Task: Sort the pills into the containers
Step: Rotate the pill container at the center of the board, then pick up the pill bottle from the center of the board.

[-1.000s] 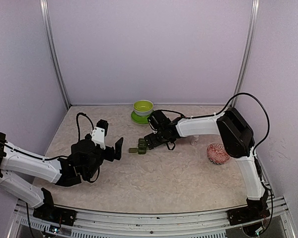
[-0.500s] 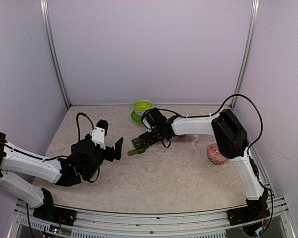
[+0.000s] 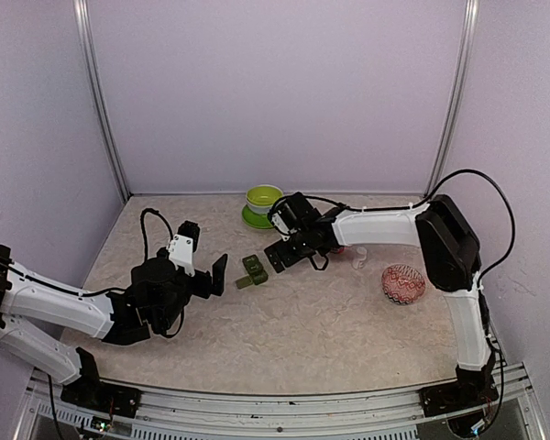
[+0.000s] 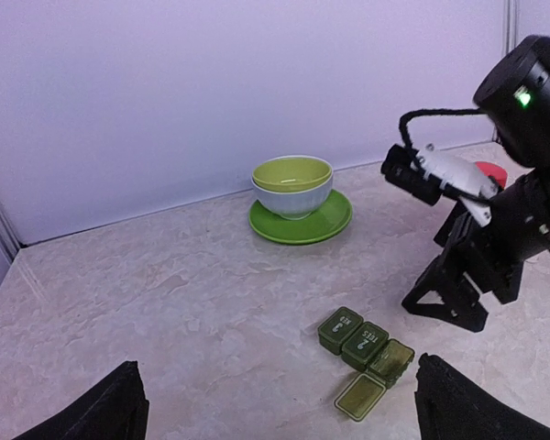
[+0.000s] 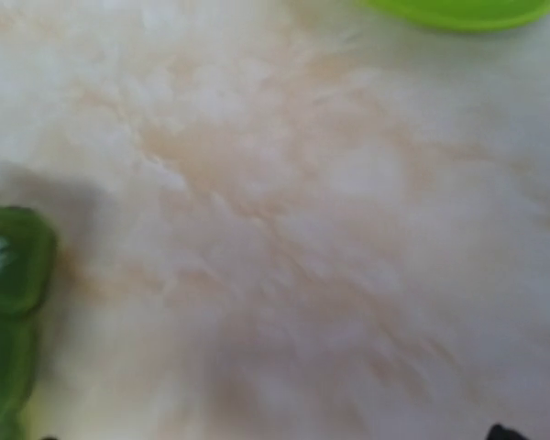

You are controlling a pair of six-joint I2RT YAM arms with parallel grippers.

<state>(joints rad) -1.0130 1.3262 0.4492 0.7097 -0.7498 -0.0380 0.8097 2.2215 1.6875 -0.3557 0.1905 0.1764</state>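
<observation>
- I see the containers (image 3: pixel 252 270) lying on the table (image 3: pixel 330 321) near its middle, between the two grippers. They are a dark green strip of three joined compartments.
- In the left wrist view, the compartment at the near end of the strip has its lid (image 4: pixel 360 396) flipped open and flat on the table. The other two lids are closed.
- The right gripper (image 3: pixel 277 258) sits low, just beside the strip on its right and not touching it. Its fingers (image 4: pixel 437 286) are spread and grasp nothing.
- My right wrist camera is blurred. It shows only the strip's edge at the left, a lime-green rim at the top and bare marbled table.
- The left gripper (image 3: pixel 204 268) hangs to the strip's left with a clear gap. Its fingers are wide apart and empty.
- A lime-green bowl (image 3: pixel 264 197) on its saucer (image 4: pixel 302 225) stands behind the strip by the back wall.
- A red-and-white patterned bowl (image 3: pixel 403 283) sits well to the right.
</observation>
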